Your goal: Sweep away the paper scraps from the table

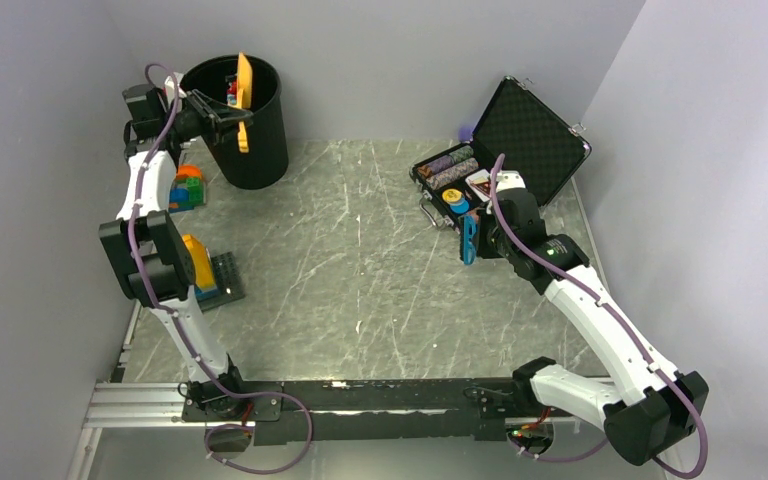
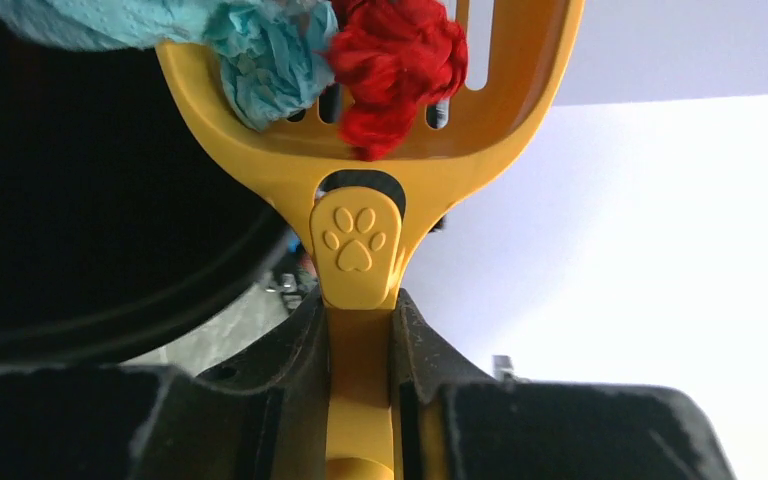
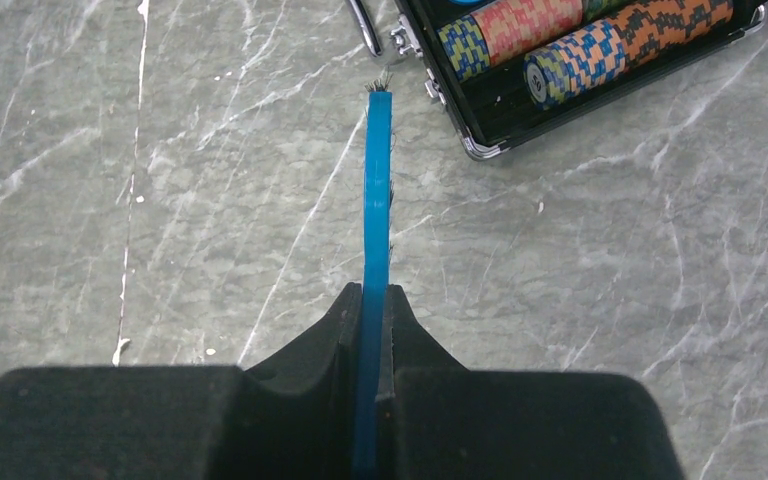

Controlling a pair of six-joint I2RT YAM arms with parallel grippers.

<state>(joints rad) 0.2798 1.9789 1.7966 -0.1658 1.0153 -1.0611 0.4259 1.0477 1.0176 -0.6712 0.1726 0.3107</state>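
Paper scraps (image 2: 390,60) are held in the yellow scoop (image 2: 360,190) just ahead of the left gripper (image 2: 358,325), clenched on its handle; wads may be spilled beside the bin (image 2: 100,200) if tipped off-centre. Right gripper (image 3: 372,305) clamped on brush (image 3: 377,180)

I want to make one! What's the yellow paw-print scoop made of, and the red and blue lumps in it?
The yellow scoop looks like moulded plastic: smooth, slightly shiny, with a raised paw print. The red wad and teal wad look like crumpled paper: matte, finely creased.
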